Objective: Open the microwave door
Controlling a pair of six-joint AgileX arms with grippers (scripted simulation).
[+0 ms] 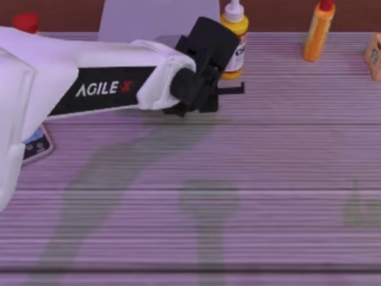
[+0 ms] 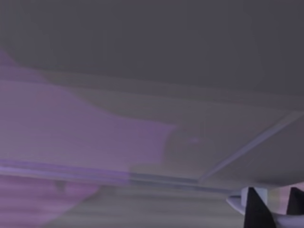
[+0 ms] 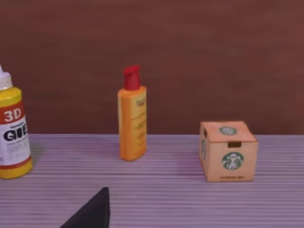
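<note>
The pale grey-white microwave [image 1: 149,18] stands at the table's back edge, left of centre. My left arm reaches across from the left, and its black left gripper [image 1: 223,83] sits just in front of the microwave's right front. The left wrist view is filled by the microwave door [image 2: 142,133], with its greyish translucent window seen from very close. There the left gripper [image 2: 275,209] has two dark fingertips close together on a pale piece at the door's edge. Of my right gripper only one dark fingertip [image 3: 92,213] shows, in the right wrist view.
A yellow glue bottle [image 1: 234,36] stands right beside the left gripper. An orange bottle with a red cap [image 1: 318,30] and a cardboard box [image 1: 374,56] stand at the back right. A flat scale [image 1: 36,143] lies under the left arm, and a red cap [image 1: 25,22] shows at the back left.
</note>
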